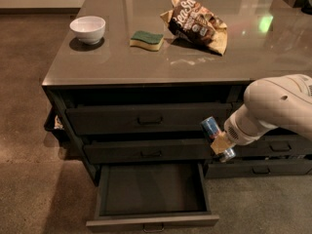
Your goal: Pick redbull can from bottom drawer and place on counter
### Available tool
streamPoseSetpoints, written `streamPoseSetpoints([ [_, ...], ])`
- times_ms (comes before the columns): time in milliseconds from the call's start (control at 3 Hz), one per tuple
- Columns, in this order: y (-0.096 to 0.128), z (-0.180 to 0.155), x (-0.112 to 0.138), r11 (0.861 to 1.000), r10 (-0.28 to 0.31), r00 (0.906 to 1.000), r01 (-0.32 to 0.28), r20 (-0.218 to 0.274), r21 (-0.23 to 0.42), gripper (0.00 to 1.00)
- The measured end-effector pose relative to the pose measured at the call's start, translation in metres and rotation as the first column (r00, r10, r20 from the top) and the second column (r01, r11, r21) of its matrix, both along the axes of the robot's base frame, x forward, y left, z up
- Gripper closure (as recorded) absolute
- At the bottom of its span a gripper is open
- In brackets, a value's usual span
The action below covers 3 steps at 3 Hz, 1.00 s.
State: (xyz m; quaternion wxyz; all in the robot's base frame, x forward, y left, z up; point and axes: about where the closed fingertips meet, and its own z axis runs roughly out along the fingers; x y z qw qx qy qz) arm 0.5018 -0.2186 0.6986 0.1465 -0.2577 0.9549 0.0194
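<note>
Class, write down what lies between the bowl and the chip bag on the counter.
In the camera view, the sponge lies between them. The gripper, holding the can, is in front of the drawers.

A white bowl [87,29], green-topped sponge [146,40] and crumpled chip bag [197,24] sit apart.

light: dim, warm, from overhead | glare: green glare spot [265,22] at 1 o'clock on the glossy counter [146,62], pale streaks at 12 | shadows: bowl [88,29] at 10 casts a soft one, open bottom drawer [151,222] near black inside at 6 | gripper [220,142] at 4 o'clock, pale-lit, clamped on glinting redbull can [211,127]
</note>
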Motion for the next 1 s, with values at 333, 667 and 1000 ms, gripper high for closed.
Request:
streamPoseSetpoints([
  [333,-0.007,0.006,0.0,1.0,-0.011,0.9998,0.011,0.017,0.02,1.0],
  [667,-0.023,0.058,-0.008,0.999,-0.028,0.9912,0.024,0.129,0.034,1.0],
  [1000,-0.035,0.149,-0.022,1.0,-0.023,0.953,0.028,0.302,-0.012,1.0],
])
